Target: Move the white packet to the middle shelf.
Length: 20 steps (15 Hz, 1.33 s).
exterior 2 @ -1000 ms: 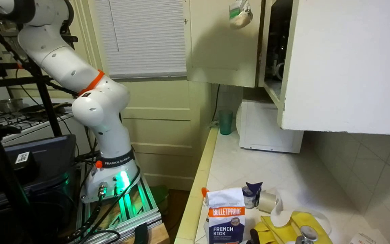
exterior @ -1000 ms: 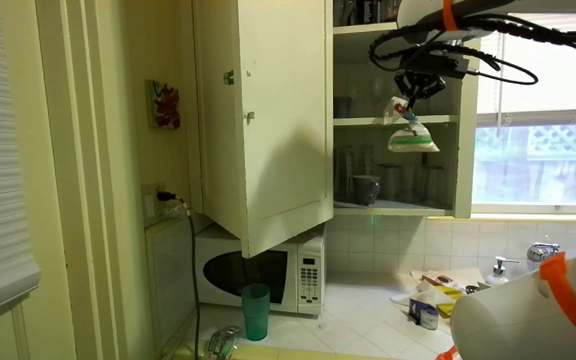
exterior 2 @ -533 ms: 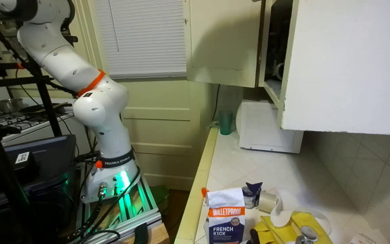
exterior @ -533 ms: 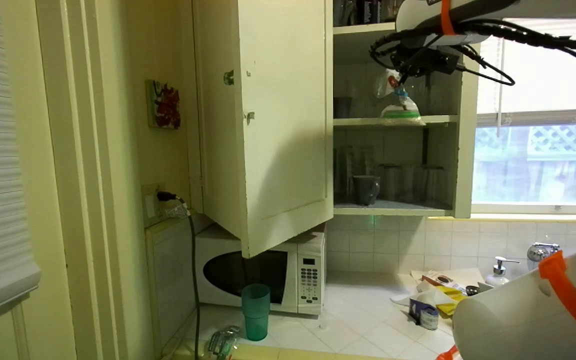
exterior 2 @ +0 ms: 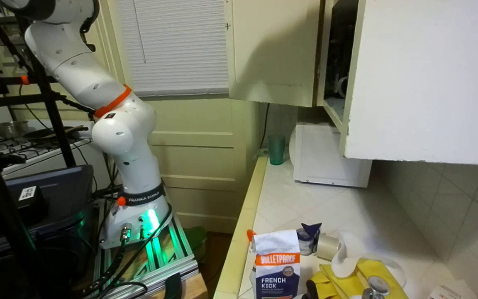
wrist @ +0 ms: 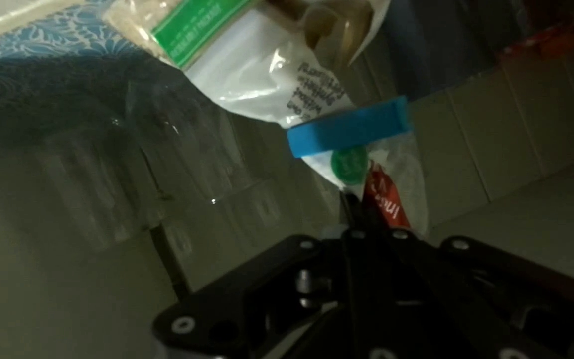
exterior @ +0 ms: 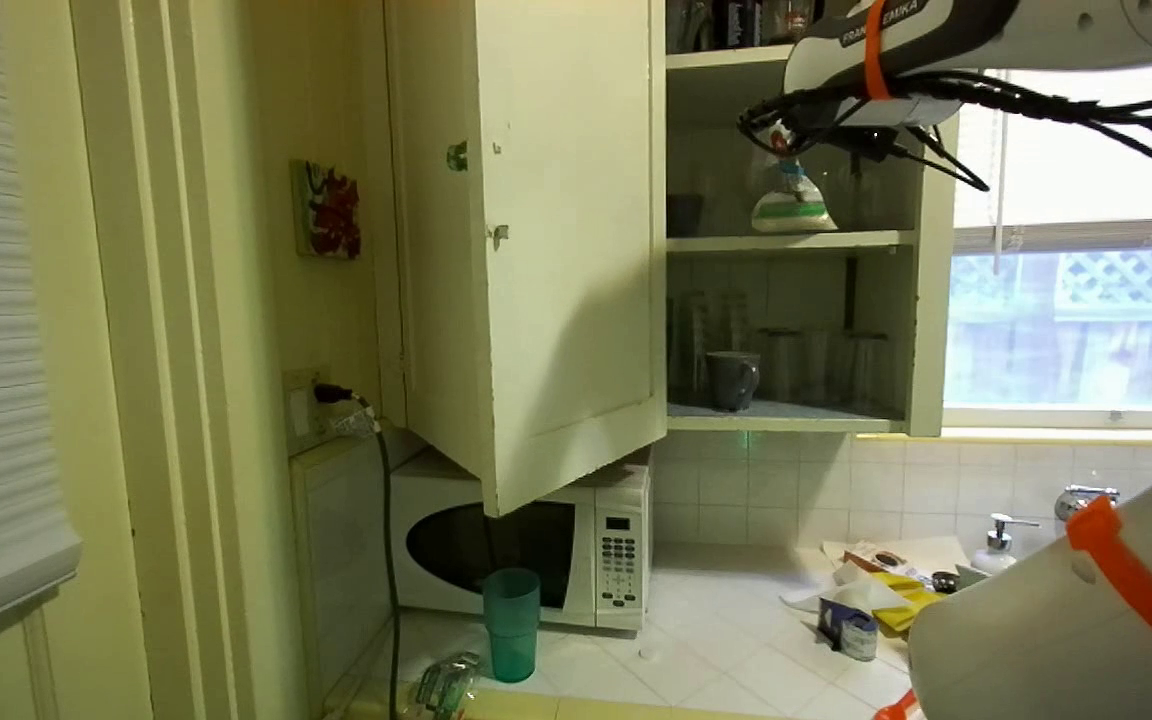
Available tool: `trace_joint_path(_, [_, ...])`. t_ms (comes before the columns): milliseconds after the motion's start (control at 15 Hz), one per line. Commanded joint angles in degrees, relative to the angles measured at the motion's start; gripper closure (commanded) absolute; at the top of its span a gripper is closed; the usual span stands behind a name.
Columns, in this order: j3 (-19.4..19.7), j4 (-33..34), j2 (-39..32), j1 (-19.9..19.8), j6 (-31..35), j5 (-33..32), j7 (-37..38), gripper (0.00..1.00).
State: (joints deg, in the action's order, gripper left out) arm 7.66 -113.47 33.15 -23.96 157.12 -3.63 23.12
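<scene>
Hanging below your claw (wrist: 359,205), which pinches its top, the bag (exterior: 794,207) runs lengthwise down, base near the middle shelf (exterior: 876,239); contact unclear.

My two-fingered tool (wrist: 360,207) is black, the white plastic packet (wrist: 257,60) green-banded, the flat surface (wrist: 65,37) at upper left white-patterned blue.

White packet (exterior: 794,210): top partly hidden behind cables (exterior: 986,90) in an exterior view; cut off by the wrist view's top edge; contact with middle shelf (exterior: 796,241) unclear.
Gripper (wrist: 360,203): mostly hidden behind the cables; cut off below in the wrist view.
Drinking glasses (wrist: 187,134): blurred in the wrist view.
Microwave (exterior: 619,550): partly hidden behind the cabinet door (exterior: 576,230).
Bulletproof bag (exterior 2: 277,265): lower end cut off.
</scene>
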Motion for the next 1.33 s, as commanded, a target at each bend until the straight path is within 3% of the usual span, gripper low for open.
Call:
trace_joint_path(0, [-0.4, 0.1, -0.2, -0.5, 0.0, 0.8, -0.6, 0.99])
trace_joint_path(133, [-0.5, 0.1, 0.0, -0.5, 0.0, 0.8, -0.6, 0.99])
trace_joint_path(600, [-2.9, -1.2, -3.1, -1.0, 9.1, 3.4, 2.6, 1.00])
trace_joint_path(1200, [-10.5, -0.6, -9.9, -10.8, 21.1, 2.0, 14.5, 1.00])
trace_joint_path(1267, [-11.3, -0.6, -9.9, -11.8, 20.5, 2.0, 15.1, 0.74])
